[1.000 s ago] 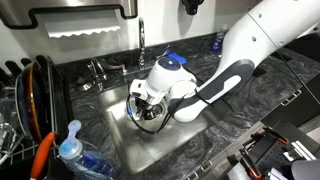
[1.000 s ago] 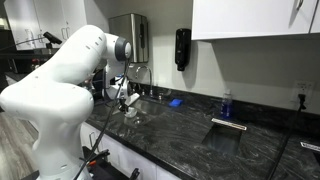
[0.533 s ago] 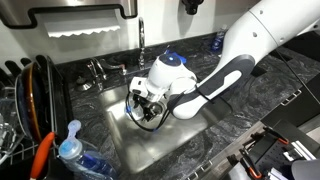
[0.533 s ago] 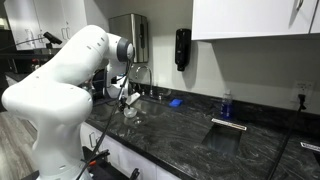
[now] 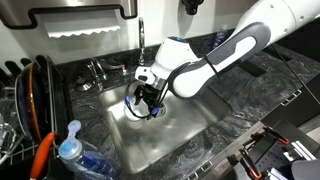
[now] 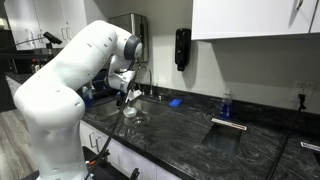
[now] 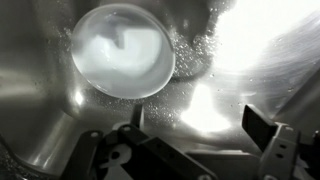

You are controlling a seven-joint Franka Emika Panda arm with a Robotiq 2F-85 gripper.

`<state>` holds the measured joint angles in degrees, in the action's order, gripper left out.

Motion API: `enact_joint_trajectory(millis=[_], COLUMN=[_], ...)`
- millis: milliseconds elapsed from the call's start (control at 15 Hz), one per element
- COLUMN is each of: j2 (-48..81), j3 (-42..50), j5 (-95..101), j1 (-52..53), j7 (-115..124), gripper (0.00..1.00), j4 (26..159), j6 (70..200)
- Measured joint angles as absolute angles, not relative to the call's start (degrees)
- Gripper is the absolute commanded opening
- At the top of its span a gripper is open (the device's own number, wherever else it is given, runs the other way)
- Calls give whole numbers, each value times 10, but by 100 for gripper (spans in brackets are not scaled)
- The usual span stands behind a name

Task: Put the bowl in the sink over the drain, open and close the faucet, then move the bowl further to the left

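Your jaws stand spread wide at the bottom edge of the wrist view, gripping nothing. The bowl (image 7: 122, 50) sits free in the upper left on the droplet-flecked floor of the sink (image 7: 200, 100). In an exterior view the arm (image 5: 215, 65) reaches down into the basin at mid-frame, with the faucet (image 5: 141, 40) just behind.

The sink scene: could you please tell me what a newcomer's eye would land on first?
The big white robot arm bending over the rectangular stainless steel sink dominates both exterior views. In the wrist view, the small round white bowl lies on the sink floor, clear of the hand, whose fingers stand wide open with nothing between them.
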<state>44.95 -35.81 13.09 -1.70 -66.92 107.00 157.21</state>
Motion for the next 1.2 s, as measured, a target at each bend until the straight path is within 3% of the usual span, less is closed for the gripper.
enact_joint_trajectory(millis=[733, 1200], j2=[294, 204], j3=[-363, -328], j5=[4, -37], j1=[-118, -109], j7=[-696, -692], gripper=[100, 100], j4=[1205, 1264], j6=[1568, 1568])
